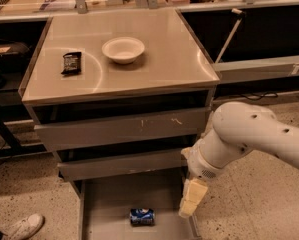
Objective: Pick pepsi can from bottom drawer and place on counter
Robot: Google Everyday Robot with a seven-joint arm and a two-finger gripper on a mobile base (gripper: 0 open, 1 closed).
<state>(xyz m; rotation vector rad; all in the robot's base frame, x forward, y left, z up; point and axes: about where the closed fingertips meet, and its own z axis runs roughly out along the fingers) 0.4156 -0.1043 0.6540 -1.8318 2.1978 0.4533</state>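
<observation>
**Can waiting in the open drawer, gripper beside it at the right wall**

The can is seen on the floor of the bottom drawer, apparently laid on its side with its length running left to right; it sits right of the middle, apart from both side walls. The drawer is pulled out fully, so the can is exposed from above; bare floor is left on its left and behind it.

The gripper is held pointing downward near the drawer's right wall, right of the can and not touching it; it is open; nothing is carried, since the can is in the drawer. The approach is judged to be under way, the grasp not yet made.

Room is limited on the right by the low wall; overhead, the two upper drawers project only slightly, so a straight lift is thought possible. On the counter a bowl and a snack packet are set; its right half is judged suitable for the can.
</observation>
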